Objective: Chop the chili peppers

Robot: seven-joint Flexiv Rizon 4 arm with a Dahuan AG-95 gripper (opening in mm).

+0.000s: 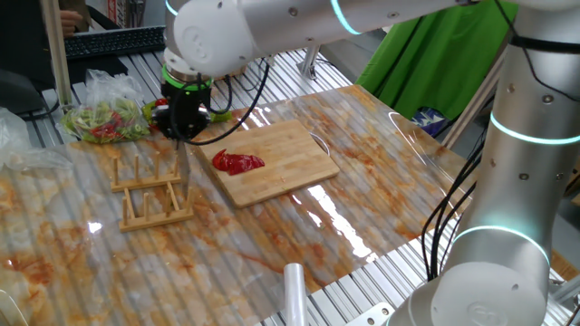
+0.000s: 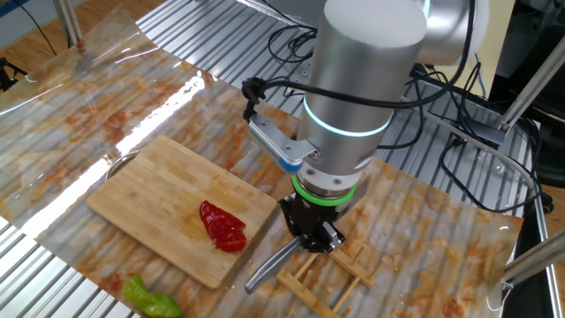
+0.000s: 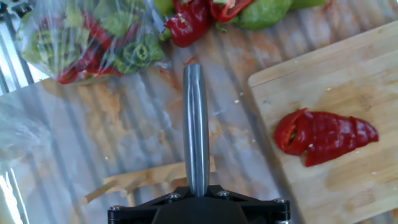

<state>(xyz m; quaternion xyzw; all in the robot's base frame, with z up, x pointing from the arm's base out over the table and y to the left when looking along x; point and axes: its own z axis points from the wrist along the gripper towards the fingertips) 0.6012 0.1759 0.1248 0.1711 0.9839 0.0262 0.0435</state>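
A red chili pepper [image 1: 237,162], cut into slices that lie together, rests on a bamboo cutting board [image 1: 288,145]. It also shows in the other fixed view [image 2: 222,227] and at the right of the hand view [image 3: 323,137]. My gripper [image 1: 184,127] is to the left of the board, off its edge, and is shut on a grey metal knife [image 3: 195,124]. The knife is held about level across the hand. Its tip is apart from the pepper. The board also shows in the other two views [image 2: 150,190] [image 3: 348,68]. The fingertips are hidden by the hand body [image 3: 198,208].
A wooden rack [image 1: 149,192] lies under and beside the gripper [image 2: 328,281]. A clear bag of red and green peppers [image 1: 107,119] sits behind it, with loose peppers beside it [image 3: 193,18]. A green pepper [image 2: 150,296] lies near the board. A stained clear sheet [image 1: 362,181] covers the table.
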